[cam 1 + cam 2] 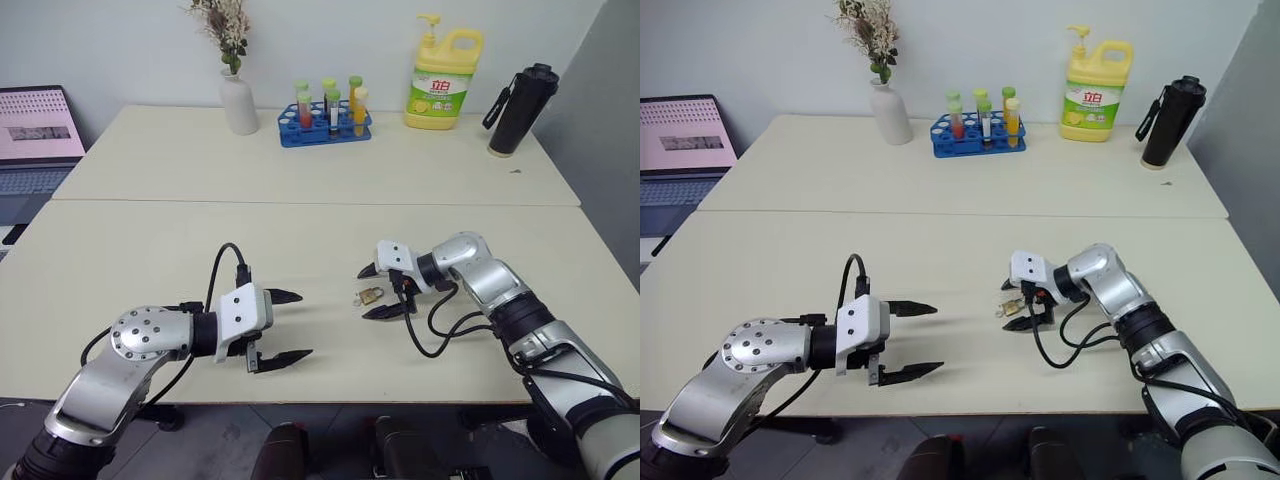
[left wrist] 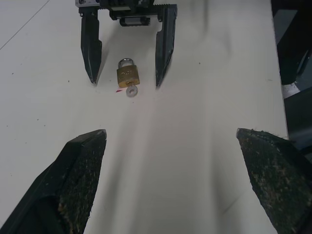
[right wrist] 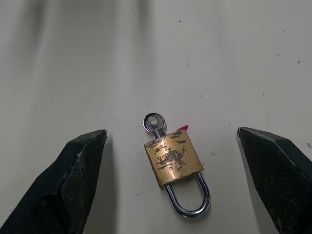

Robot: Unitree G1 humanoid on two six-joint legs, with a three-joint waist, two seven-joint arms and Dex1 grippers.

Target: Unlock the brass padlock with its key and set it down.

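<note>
Brass, scuffed and scratched across its face, the brass padlock lies flat on the pale table, a small squarish gold body with faint stamped lettering that is too worn to read. Its thin silvery shackle loops out of one end and looks seated in the body on both legs, though at this angle that is hard to be sure of. At the opposite end the key shows as a small round silvery bow with a hole in it, its shaft running up to the padlock's base; it seems to be in the keyhole. A tiny pink mark sits on the table just beside the padlock's corner. The right gripper reaches in from the right with its two black fingers spread wide, one to each side of the padlock, touching neither it nor the key and holding nothing. The left gripper hovers low over the table well to the left of the padlock, its fingers also spread wide and empty, pointing toward the padlock. Along the far edge of the table stand a white vase, a blue rack of tubes, a yellow soap bottle and a black flask.
</note>
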